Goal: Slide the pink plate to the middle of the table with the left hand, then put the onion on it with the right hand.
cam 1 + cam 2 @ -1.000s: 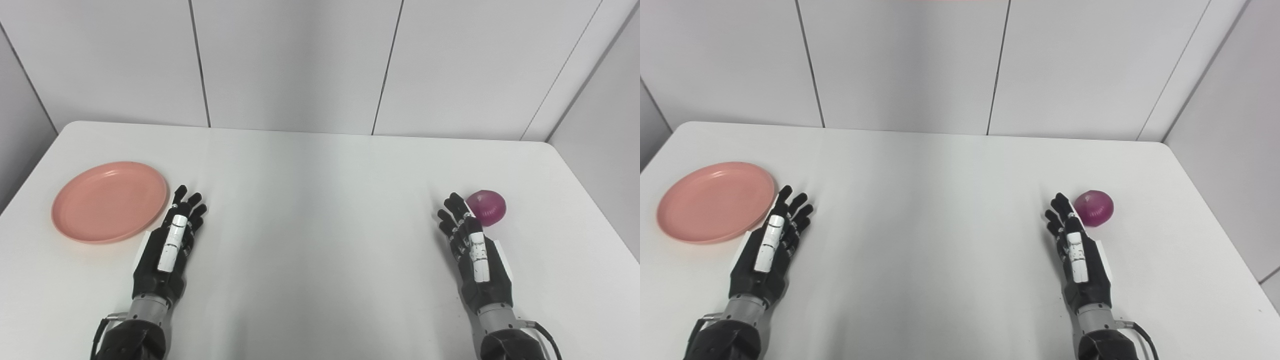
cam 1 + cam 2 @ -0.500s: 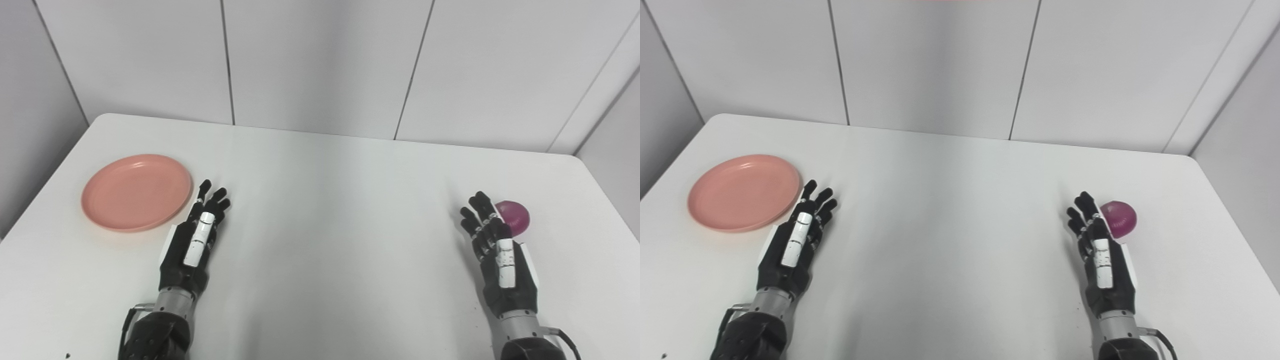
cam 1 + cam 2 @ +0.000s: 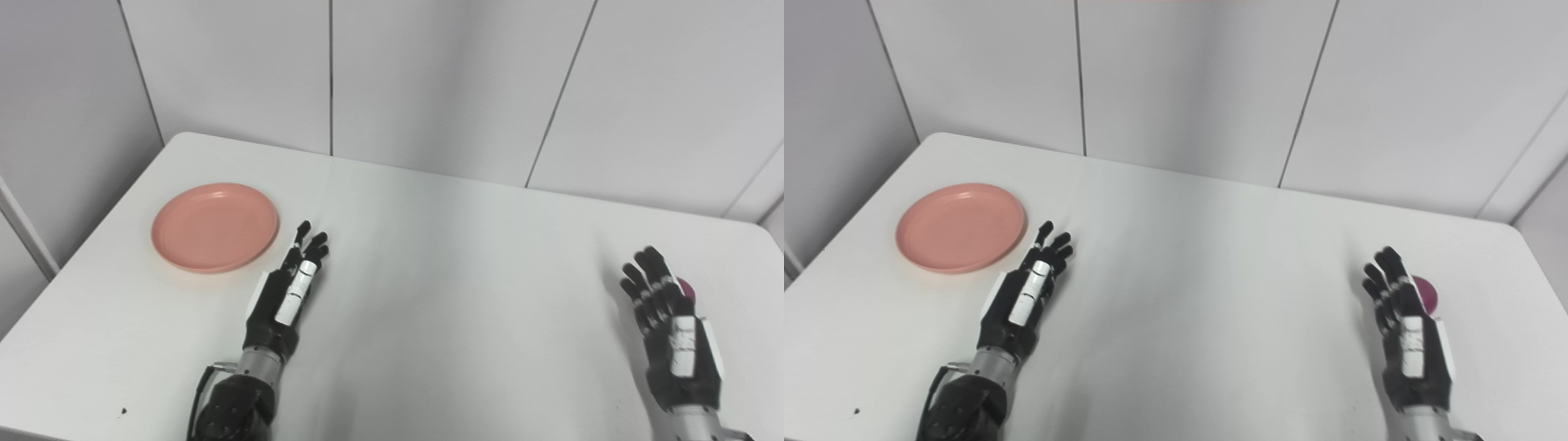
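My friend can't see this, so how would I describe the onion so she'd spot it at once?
Start at the white table and go to its right side, where the right hand is held open. Just to the right of its fingers sits the onion, partly hidden behind them. It is the only small, round, purple thing there; the plate far to the left is flat and pink.

No readable text, labels or numbers (anywhere in view).

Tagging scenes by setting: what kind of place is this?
Likely a lab test cell: bare white table, plain grey panel walls, and only staged props, a pink plate and an onion.
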